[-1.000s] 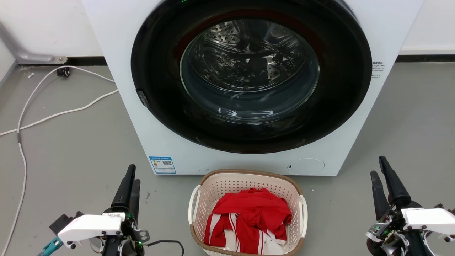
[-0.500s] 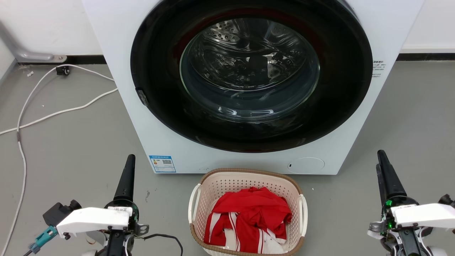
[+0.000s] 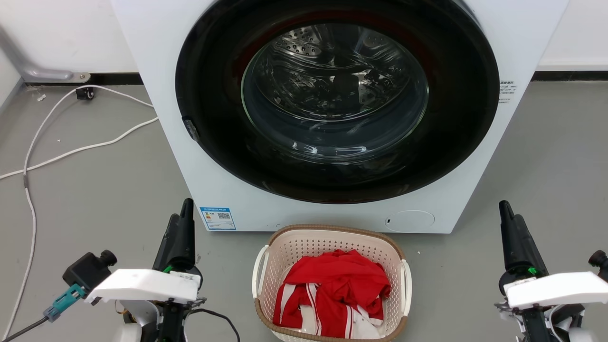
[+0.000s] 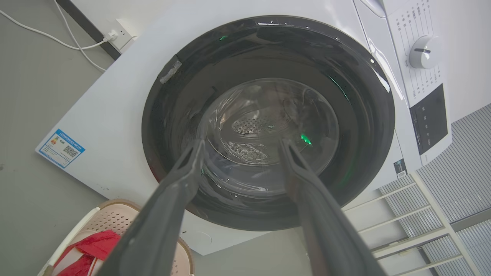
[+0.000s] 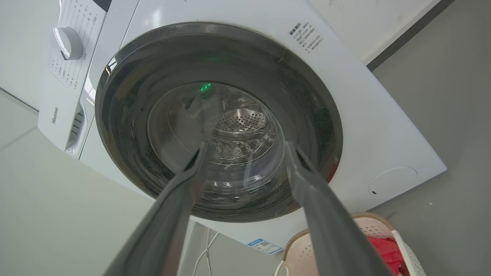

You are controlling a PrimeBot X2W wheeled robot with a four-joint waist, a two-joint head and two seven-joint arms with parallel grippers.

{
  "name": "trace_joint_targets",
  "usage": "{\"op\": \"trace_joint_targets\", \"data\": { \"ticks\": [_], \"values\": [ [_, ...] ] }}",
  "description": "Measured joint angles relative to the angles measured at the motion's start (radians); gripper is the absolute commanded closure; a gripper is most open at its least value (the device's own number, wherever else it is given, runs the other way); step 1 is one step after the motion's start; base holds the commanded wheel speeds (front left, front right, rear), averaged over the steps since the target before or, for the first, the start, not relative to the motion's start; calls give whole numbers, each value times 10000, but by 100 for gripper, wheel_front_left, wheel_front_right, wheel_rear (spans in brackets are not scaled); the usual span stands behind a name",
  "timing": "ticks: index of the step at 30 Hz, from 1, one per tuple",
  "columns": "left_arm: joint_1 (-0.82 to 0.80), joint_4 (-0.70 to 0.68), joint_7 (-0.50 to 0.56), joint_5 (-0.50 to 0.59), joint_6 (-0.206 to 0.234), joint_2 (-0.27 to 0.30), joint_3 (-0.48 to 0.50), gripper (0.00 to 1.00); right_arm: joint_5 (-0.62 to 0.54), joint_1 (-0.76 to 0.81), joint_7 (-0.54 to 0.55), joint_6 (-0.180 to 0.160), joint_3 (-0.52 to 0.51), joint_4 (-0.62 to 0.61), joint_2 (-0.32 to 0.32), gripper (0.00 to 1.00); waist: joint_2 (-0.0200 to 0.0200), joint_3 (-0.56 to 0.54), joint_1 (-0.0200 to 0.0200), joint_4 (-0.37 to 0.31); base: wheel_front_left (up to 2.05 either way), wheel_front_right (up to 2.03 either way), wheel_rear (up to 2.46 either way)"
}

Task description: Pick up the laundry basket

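Observation:
The laundry basket point(image 3: 294, 249) is cream-white and perforated with a brown rim and white side handles. It stands on the grey floor just in front of the washer, holding red and white clothing point(image 3: 338, 285). My left gripper point(image 3: 181, 211) hovers to the basket's left and my right gripper point(image 3: 509, 211) to its right, both well clear of it. Each one's fingers stand apart, holding nothing. The left wrist view has the left gripper point(image 4: 242, 143) aimed at the washer door with the basket point(image 4: 111, 214) at the lower left. The right wrist view has the right gripper point(image 5: 246, 145) aimed likewise, with the basket point(image 5: 368, 230) at the lower right.
A white front-loading washer point(image 3: 213, 180) with a shut dark glass door point(image 3: 335, 95) rises right behind the basket. White cables point(image 3: 71, 152) trail over the floor at the left toward a wall socket point(image 4: 122, 32). Bare grey floor lies on both sides of the basket.
Both wrists have rolled, so each pair of fingers now nearly overlaps in the head view. The left gripper has shifted a little right and forward. The basket has stayed put.

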Motion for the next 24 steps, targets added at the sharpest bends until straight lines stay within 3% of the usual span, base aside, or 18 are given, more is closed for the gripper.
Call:
{"op": "trace_joint_targets", "data": {
  "ticks": [12,24],
  "values": [
    [-9,-42,-364,2966,92,21,-259,0,-2763,133,21,0,169,-205,0,0,0,29,0,6,0,0,0],
    [-31,-54,-704,4924,305,142,-606,0,-4771,333,215,0,184,-545,0,0,0,15,0,24,0,0,0]
  ]
}}
